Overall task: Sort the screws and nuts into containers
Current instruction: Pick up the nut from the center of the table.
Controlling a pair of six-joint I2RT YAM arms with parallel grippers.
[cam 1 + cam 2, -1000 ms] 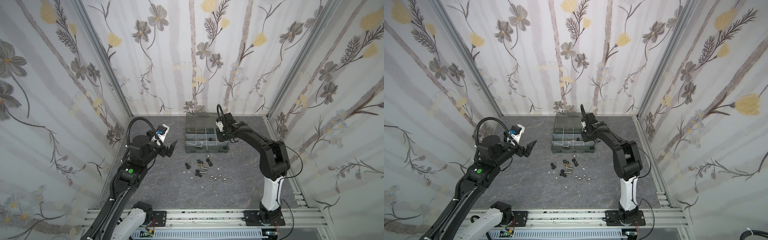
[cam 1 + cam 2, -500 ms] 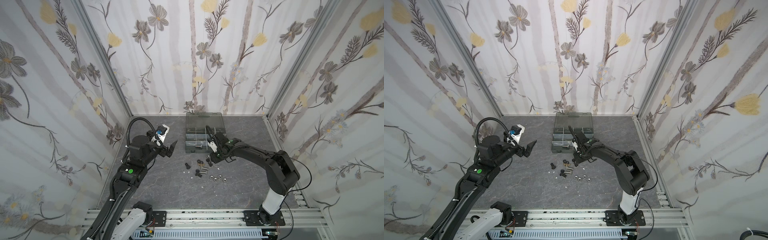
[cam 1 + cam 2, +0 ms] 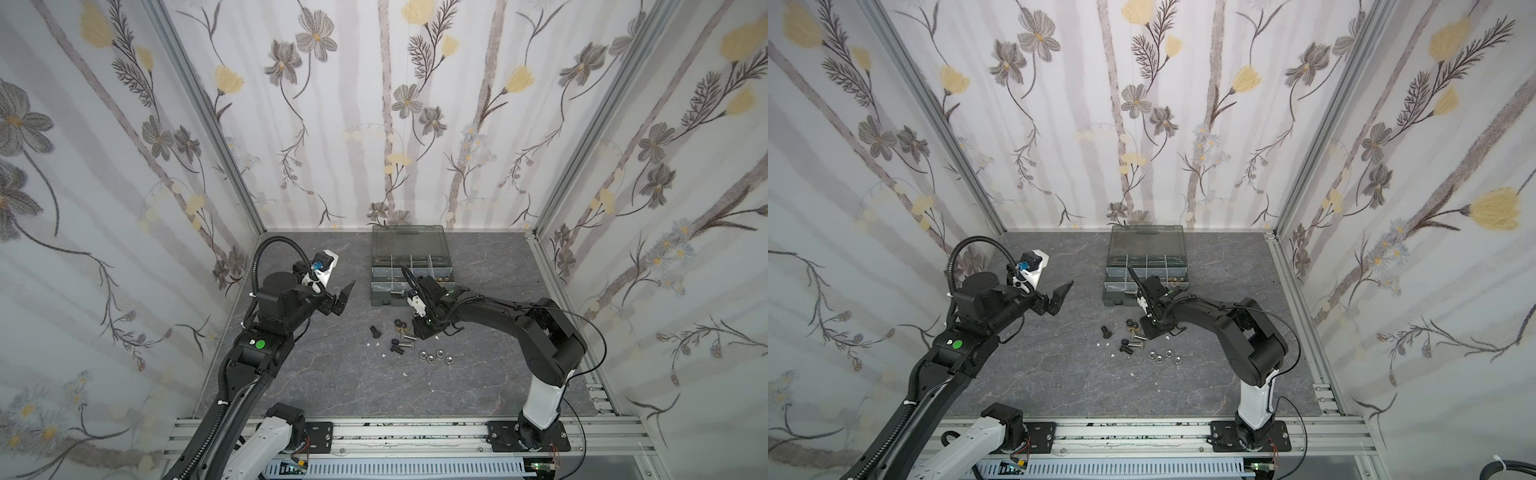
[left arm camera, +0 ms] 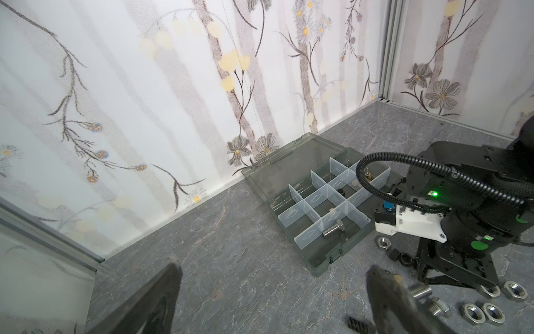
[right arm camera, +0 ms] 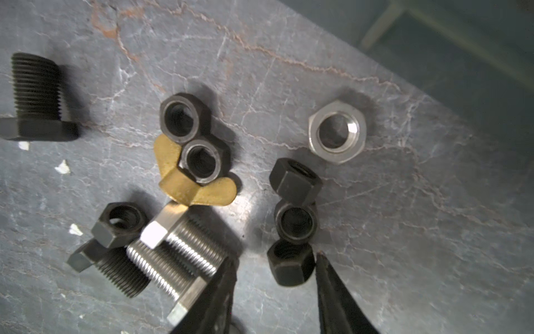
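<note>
right gripper (image 5: 275, 257) hangs low over the loose pile just in front of the organizer case (image 3: 382, 302), its jaws apart and straddling a black hex nut (image 5: 290, 264) without clamping it; one fingertip (image 5: 320, 260) sits right at the nut's edge. two more black nuts (image 5: 296, 221) line up past it, toward a silver nut (image 5: 336, 131). a brass wing nut (image 5: 196, 185), silver screws (image 5: 185, 245) and black screws (image 5: 34, 95) lie in the same pile. inside the case, a silver screw (image 4: 332, 230) rests in a front compartment. left gripper (image 4: 274, 300) hovers well to the left of the case, jaws wide apart, empty.
</note>
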